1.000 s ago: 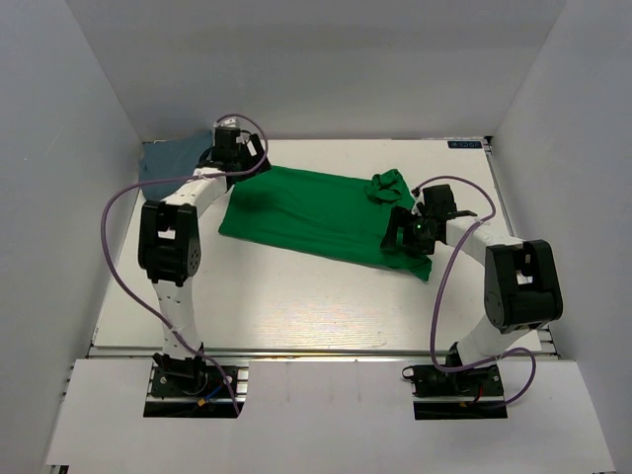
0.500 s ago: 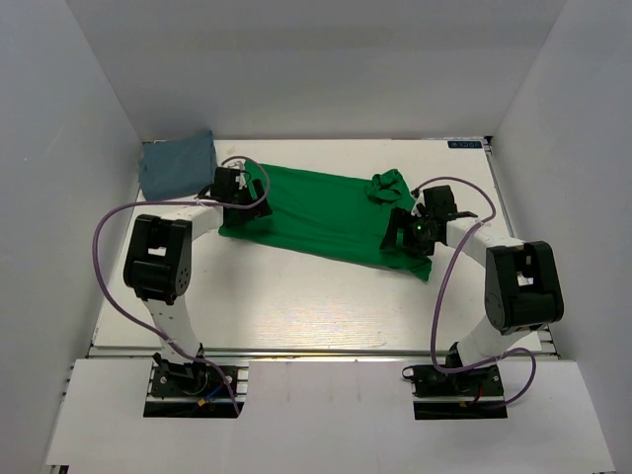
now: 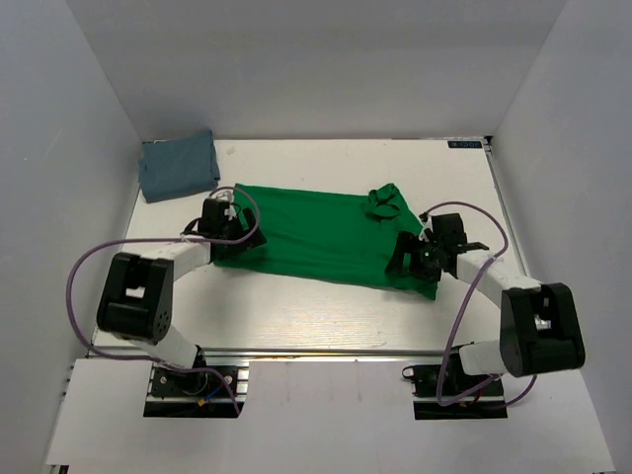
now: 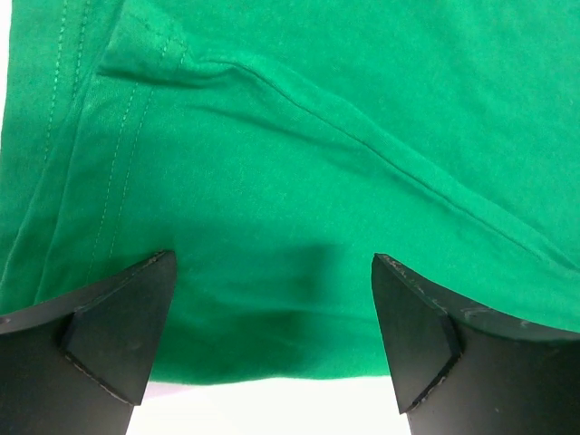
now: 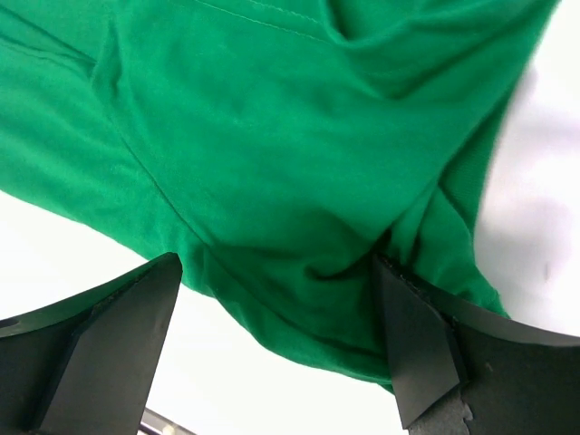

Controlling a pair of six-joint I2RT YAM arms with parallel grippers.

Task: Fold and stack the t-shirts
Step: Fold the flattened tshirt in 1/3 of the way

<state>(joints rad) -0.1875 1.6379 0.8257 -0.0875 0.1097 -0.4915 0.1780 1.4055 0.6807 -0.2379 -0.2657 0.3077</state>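
The green t-shirt [image 3: 316,229] lies spread across the middle of the table, with a bunched lump [image 3: 383,200] at its far right. The slate grey-blue t-shirt [image 3: 178,166] lies folded in the back left corner. My left gripper [image 3: 239,237] is low over the green shirt's left end. In the left wrist view it [image 4: 272,257] is open, with green cloth [image 4: 299,136] and its near hem between the fingers. My right gripper [image 3: 408,260] is at the shirt's near right corner. In the right wrist view it [image 5: 276,261] is open astride a wrinkled cloth edge [image 5: 299,181], the right finger [image 5: 412,335] touching a fold.
White walls enclose the table [image 3: 296,316] on the left, back and right. The table's metal front rail [image 3: 316,353] runs just ahead of the arm bases. Purple cables loop from both arms.
My left arm has swung from the back left corner near the grey-blue shirt down to the green shirt's left end. My right gripper and the green shirt have shifted a little nearer.
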